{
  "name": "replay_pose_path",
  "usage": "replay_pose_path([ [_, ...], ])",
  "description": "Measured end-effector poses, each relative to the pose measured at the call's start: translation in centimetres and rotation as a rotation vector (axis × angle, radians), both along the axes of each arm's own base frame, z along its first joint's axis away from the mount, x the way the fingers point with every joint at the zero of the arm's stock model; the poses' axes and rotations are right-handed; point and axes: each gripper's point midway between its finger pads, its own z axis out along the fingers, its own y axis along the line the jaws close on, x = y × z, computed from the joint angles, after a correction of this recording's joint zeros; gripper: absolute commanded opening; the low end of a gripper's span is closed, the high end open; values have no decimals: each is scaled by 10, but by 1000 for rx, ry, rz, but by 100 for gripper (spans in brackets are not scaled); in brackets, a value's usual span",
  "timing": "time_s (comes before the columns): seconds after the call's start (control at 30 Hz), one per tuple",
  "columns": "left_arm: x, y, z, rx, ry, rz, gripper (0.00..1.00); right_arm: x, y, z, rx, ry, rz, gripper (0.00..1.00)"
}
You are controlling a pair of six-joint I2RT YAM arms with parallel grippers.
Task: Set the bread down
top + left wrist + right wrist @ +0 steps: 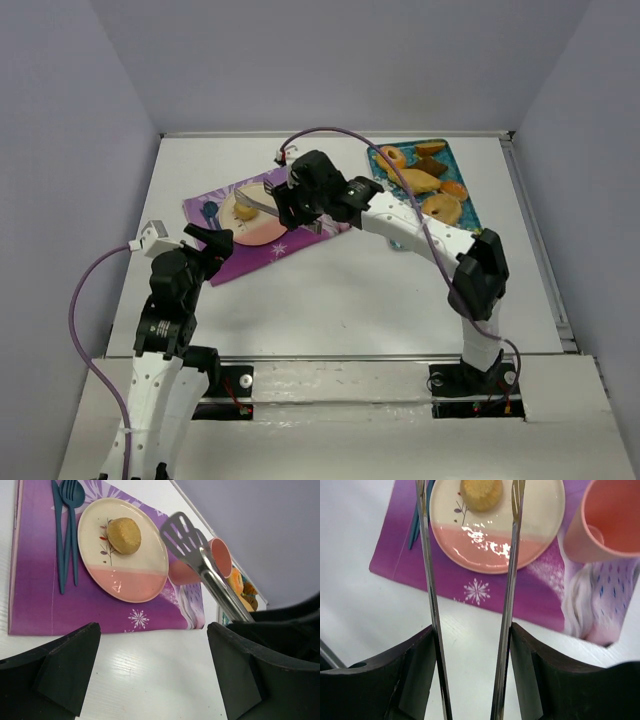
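The bread (243, 208) (124, 535) (481, 492), a small round golden bun, lies on the cream-and-pink plate (135, 580) (485, 545) on the purple mat (35, 590). My right gripper (472, 630) (298, 205) is shut on metal tongs (220, 587) (427, 580). The tong arms stand spread apart, one on each side of the bun and above the plate, with nothing between them. My left gripper (154, 630) (210, 240) hangs open over bare table just in front of the mat's near edge.
A pink cup (220, 555) (607, 520) stands on the mat right of the plate. A blue fork and spoon (65, 530) lie left of the plate. A teal tray (470, 205) at the back right holds donuts and other pastries.
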Motion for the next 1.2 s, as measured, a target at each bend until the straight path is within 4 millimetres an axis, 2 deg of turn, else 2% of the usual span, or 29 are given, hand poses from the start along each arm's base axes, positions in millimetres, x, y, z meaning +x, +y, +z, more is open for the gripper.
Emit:
replay_pose_path([
  [0.1,-1,0,1,0,-2,0,99,-23,-28,15,26,-13,-25,60],
  [0.13,-1,0,1,0,-4,0,99,-34,-42,17,29,-11,-43,60],
  [0.17,-1,0,2,-1,-7,0,99,-49,-60,28,59,-21,-58,59],
  [0.3,-2,0,3,-2,-13,-1,99,-90,-122,53,152,-74,-141,58],
  [0.37,-2,0,3,-2,-13,-1,99,-107,-152,59,205,-89,-200,57],
  [0.43,-2,0,3,-2,-13,-1,99,-119,-175,57,246,-90,-264,57],
  [0.53,-2,0,3,-2,-13,0,99,-131,-213,37,257,-58,-406,58],
  [0.73,-2,0,3,-2,-12,0,99,-158,-296,-37,162,103,-853,59],
  [0.8,-1,0,2,-2,-9,0,99,-165,-316,-54,124,133,-976,61],
  [0.93,0,0,0,-2,-4,-2,99,-176,-342,-83,33,173,-1153,62],
  [1.13,2,-3,-6,-5,4,-15,99,-187,-357,-112,-52,211,-1284,63],
  [1.2,3,-4,-8,-5,8,-17,99,-189,-359,-118,-73,216,-1302,69],
])
